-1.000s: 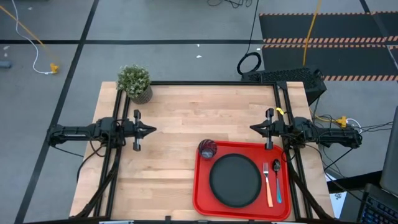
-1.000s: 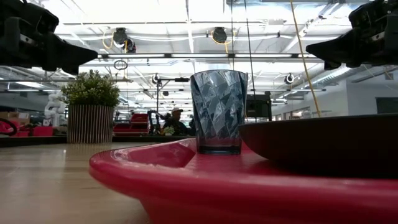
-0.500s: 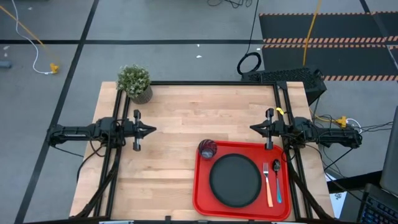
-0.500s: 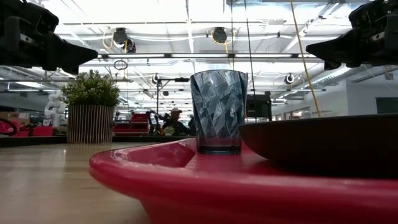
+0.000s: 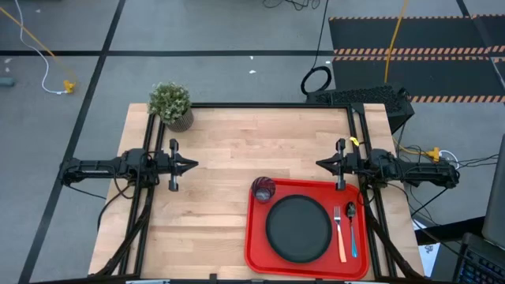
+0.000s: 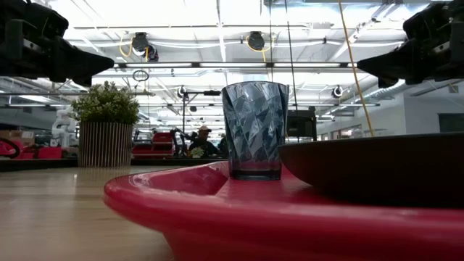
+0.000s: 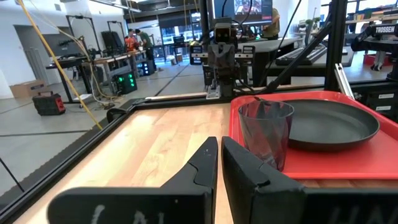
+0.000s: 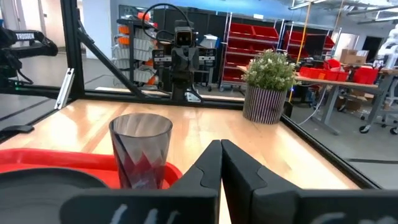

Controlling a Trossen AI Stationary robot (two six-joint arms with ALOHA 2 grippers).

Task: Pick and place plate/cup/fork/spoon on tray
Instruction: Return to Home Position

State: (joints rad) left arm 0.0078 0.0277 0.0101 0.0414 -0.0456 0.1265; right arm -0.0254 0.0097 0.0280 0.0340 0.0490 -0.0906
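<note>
The red tray (image 5: pixel 256 237) lies at the table's near right. On it rest the black plate (image 5: pixel 297 229), the glass cup (image 5: pixel 263 188) upright in its far left corner, and the orange-handled fork (image 5: pixel 339 235) and blue-handled spoon (image 5: pixel 352 230) side by side along its right side. My left gripper (image 5: pixel 192 165) is shut and empty above the table's left side. My right gripper (image 5: pixel 321 164) is shut and empty just beyond the tray's far right edge. The cup also shows in the left wrist view (image 7: pixel 265 134), the right wrist view (image 8: pixel 140 149) and the low view (image 6: pixel 254 129).
A small potted plant (image 5: pixel 171 105) stands at the table's far left corner. Black frame rails (image 5: pixel 268 105) run along the table's far edge and both sides. Bare wood (image 5: pixel 237 142) lies between the two grippers.
</note>
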